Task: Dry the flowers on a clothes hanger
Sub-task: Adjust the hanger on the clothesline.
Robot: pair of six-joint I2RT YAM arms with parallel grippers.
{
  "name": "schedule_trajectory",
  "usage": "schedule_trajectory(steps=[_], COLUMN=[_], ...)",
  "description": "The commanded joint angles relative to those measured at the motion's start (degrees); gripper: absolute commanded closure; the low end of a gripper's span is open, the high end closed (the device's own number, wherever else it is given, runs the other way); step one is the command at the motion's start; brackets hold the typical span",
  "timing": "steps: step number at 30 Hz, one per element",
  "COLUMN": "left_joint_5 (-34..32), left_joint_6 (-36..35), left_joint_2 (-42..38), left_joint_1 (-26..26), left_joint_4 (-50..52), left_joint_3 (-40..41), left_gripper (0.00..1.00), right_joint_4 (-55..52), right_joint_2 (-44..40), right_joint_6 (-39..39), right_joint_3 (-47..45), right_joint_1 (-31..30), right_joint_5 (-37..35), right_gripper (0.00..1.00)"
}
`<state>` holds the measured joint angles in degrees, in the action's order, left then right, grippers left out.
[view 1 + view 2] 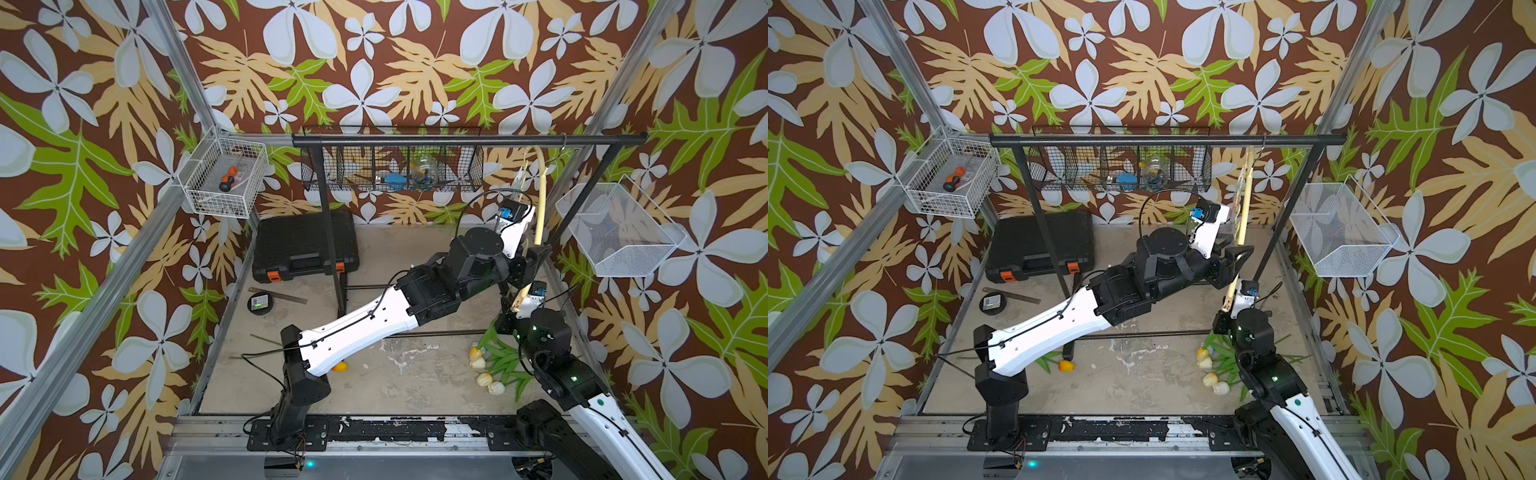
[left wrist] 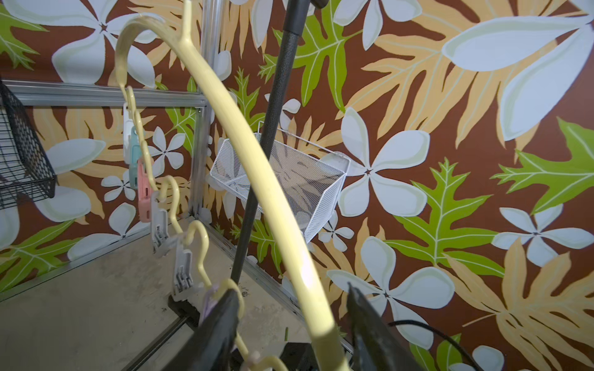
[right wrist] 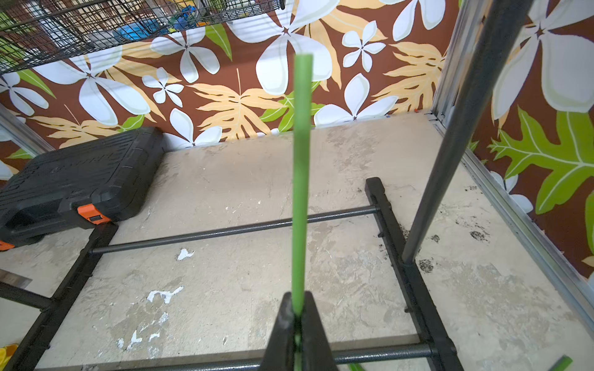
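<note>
The left hand [image 2: 293, 290] stands apart around the cream clothes hanger [image 2: 244, 144] hung on the garment rack [image 1: 457, 140], the right hand [image 3: 297, 305] clamps 1 green tulip stem [image 3: 302, 160], and other tulips [image 1: 484, 370] lie on the bench [image 1: 415, 374].

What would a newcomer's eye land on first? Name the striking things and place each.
The cream curved plastic clothes hanger hangs from the black metal rack bar at the back right, with the left gripper open astride its arc. Next, the right gripper shut on a straight green flower stem, and the yellow and cream tulips lying on the concrete floor at front right.
</note>
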<state>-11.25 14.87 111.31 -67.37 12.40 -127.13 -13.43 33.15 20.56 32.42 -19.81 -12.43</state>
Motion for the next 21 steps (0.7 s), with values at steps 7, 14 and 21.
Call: schedule_trajectory(steps=[7,14,21], left_joint_5=[-9.96,-12.09,-14.76], left_joint_6=[-1.06,-0.89,-1.83], left_joint_2=[-3.08,-6.1,-7.56], left_joint_1=[-0.13,-0.12,-0.04], left_joint_4=[-2.6,-3.88,-2.41], left_joint_3=[1.4,4.3,4.35], left_gripper=[0.84,0.96,1.0], right_joint_4=[2.0,2.2,1.28], right_joint_2=[0.74,1.22,0.8], right_joint_6=[-1.36,-1.7,-2.3], right_joint_3=[1.9,3.18,5.3], right_joint_1=[0.52,0.57,1.07], right_joint_5=[3.28,4.16,2.59], right_gripper=[1.0,1.0,1.0])
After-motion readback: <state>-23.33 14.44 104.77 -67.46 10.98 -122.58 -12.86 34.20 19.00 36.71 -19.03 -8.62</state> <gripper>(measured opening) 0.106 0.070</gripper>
